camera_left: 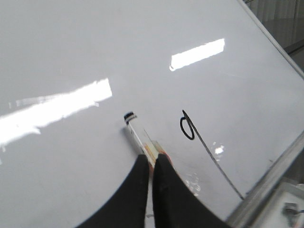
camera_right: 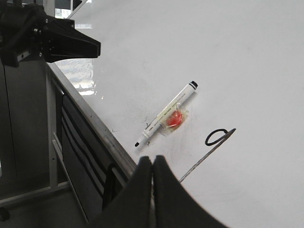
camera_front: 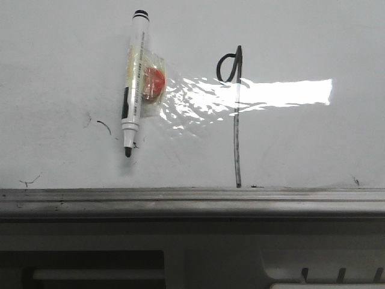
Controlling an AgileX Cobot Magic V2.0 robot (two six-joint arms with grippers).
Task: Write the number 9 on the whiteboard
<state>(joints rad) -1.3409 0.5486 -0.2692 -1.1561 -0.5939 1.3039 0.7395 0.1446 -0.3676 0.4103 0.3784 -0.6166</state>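
The number 9 [camera_front: 236, 132] is drawn in thin black line on the whiteboard [camera_front: 301, 36], a small loop atop a long stem that reaches the ledge. It also shows in the left wrist view [camera_left: 213, 156] and the right wrist view [camera_right: 207, 155]. A white marker [camera_front: 133, 78] with a black tip lies flat on the board left of the 9, with clear tape and a red blob [camera_front: 155, 81] stuck to it. My left gripper [camera_left: 152, 159] is shut and empty off to the left of the marker [camera_left: 137, 133]. My right gripper [camera_right: 152, 160] is shut and empty over the board's edge. Neither gripper shows in the front view.
A grey metal ledge [camera_front: 192, 201] runs along the board's near edge. Small stray black scribbles [camera_front: 103, 125] sit left of the marker. A bright glare patch [camera_front: 283, 91] crosses the 9. A black arm part [camera_right: 57, 42] hangs off the board's side.
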